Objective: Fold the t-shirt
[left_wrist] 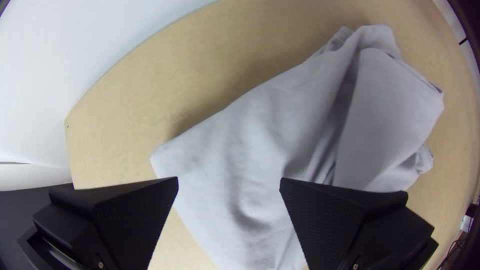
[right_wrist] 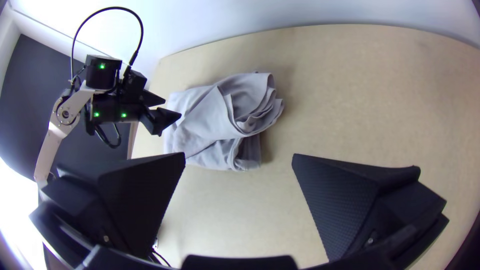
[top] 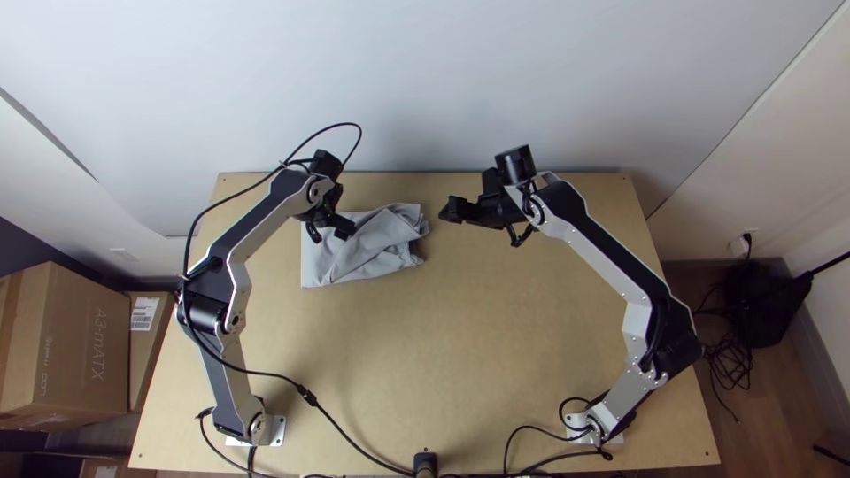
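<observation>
The grey t-shirt (top: 363,257) lies toward the table's far side, left of the middle, folded into a bundle. Its left part is fairly flat; the right end is bunched in loose layers. My left gripper (top: 329,230) is over the shirt's left part, fingers apart. In the left wrist view the cloth (left_wrist: 260,135) stretches beyond and beneath the left gripper (left_wrist: 229,181), unpinched. My right gripper (top: 462,214) hangs off the shirt's right side, not touching it. In the right wrist view, the right gripper (right_wrist: 239,156) is open and empty, with the shirt (right_wrist: 215,120) farther off.
The light wooden table (top: 460,354) has bare surface in front of the shirt and to its right. A pale wall (top: 425,88) stands behind it. A black cable (top: 341,431) crosses the table's near left. Cardboard boxes (top: 75,345) stand off the left side.
</observation>
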